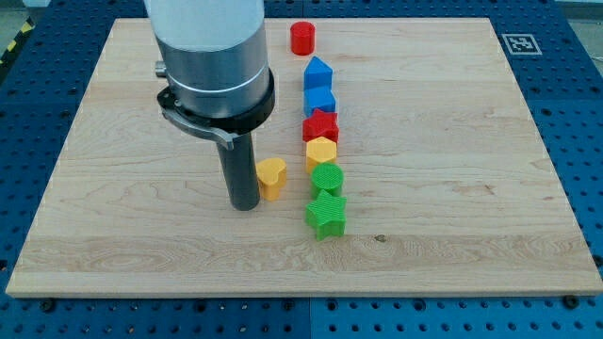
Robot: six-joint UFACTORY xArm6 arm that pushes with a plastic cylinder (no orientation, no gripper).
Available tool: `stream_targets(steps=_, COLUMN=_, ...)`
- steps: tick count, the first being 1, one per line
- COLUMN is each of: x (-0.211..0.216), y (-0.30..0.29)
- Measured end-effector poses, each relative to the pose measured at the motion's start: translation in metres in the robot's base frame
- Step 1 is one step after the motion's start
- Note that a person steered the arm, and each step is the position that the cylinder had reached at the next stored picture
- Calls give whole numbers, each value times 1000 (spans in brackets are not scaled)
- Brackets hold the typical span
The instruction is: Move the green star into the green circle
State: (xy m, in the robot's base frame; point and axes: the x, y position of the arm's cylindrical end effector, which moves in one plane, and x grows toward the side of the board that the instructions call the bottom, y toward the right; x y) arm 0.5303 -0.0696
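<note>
My tip (245, 206) sits left of green star (326, 216), well apart.

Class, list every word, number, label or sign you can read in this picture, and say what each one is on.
No readable words or numbers anywhere.
Black-and-white square marker at the wooden board's top right corner: a coded pattern, not text.
The blocks, such as the green star and green circle, show no lettering.
The arm's housing shows no lettering.
</note>
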Motion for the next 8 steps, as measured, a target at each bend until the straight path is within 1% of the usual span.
stream_targets(steps=1, x=25, y=13)
stream_targets(steps=2, x=45, y=66)
stream_targets(steps=3, x=51, y=128)
stream_targets(steps=5, x=51, y=218)
stream_targets(steps=6, x=51, y=217)
stream_targets(steps=7, x=49, y=179)
stream_targets(steps=8, x=35, y=144)
